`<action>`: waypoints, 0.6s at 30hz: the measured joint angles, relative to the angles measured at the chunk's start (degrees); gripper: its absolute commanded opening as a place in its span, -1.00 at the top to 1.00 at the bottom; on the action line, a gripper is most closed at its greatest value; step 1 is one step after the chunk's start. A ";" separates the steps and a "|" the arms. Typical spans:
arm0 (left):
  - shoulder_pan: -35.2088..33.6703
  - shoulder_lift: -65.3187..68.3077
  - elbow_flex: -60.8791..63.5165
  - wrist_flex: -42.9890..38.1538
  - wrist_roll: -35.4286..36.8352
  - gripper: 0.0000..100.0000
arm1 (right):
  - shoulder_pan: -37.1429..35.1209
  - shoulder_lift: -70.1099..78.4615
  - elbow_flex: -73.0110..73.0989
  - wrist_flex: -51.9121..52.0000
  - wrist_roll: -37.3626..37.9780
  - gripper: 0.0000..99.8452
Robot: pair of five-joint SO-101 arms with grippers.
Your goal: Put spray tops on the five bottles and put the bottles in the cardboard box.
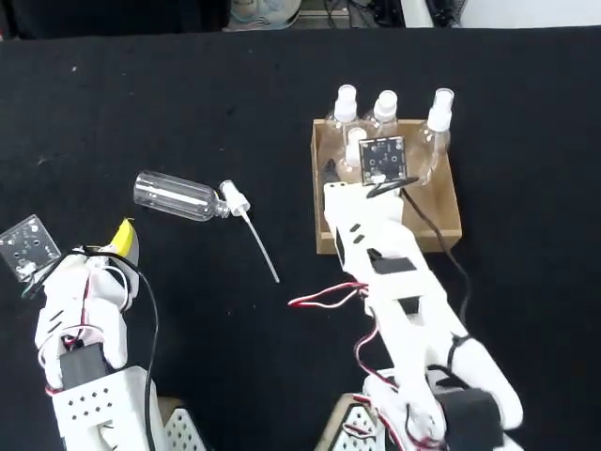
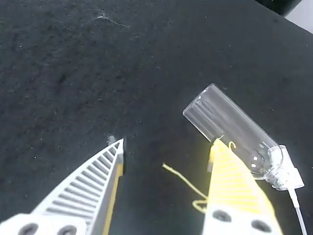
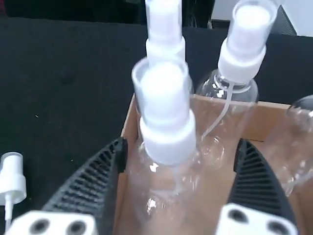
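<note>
The right pincer (image 3: pixel 181 144) hangs over the box (image 3: pixel 128 120). Its black fingers (image 3: pixel 93 181) are spread wide on either side of the front bottle (image 3: pixel 164 171) and, as far as can be told, stand apart from it, so it grips nothing. From above, this pincer is partly hidden beneath its own wrist board (image 1: pixel 381 158), which also covers most of the front bottle's body.

Four bottles stand upright in the box, each with a white top. The far bottles (image 1: pixel 385 105) form a row of three along the far wall, and the front bottle stands nearer the arm. In the right wrist view the edge bottle (image 3: pixel 301 122) is cut off, so its top cannot be seen.

The left pincer (image 2: pixel 167 144) is partly open and holds nothing, with one white finger and one yellow finger (image 2: pixel 230 181) over the bare black worktop (image 2: pixel 73 73). The fifth bottle (image 1: pixel 178 195) lies on its side on the worktop, well apart from the box. A loose spray top (image 1: pixel 235 199) sits at its neck, with its tube (image 1: pixel 263 249) trailing away outside the bottle. Whether top and neck touch is hard to tell. In the left wrist view the yellow fingertip overlaps the fifth bottle's side
</note>
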 measured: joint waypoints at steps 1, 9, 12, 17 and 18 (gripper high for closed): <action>0.00 0.00 0.00 0.00 0.00 0.46 | 0.00 -0.53 0.00 0.00 0.00 0.41; 0.00 0.00 0.00 0.00 0.00 0.46 | 0.09 -9.32 -1.32 16.09 0.00 0.41; 0.00 0.00 0.00 0.00 0.00 0.46 | 0.09 -14.59 -3.96 27.96 0.00 0.41; 0.00 0.00 0.00 0.00 0.00 0.46 | 0.09 -24.62 -7.30 46.24 0.00 0.41; 0.00 0.00 0.00 0.00 0.00 0.46 | 0.09 -26.73 -7.91 49.23 0.00 0.41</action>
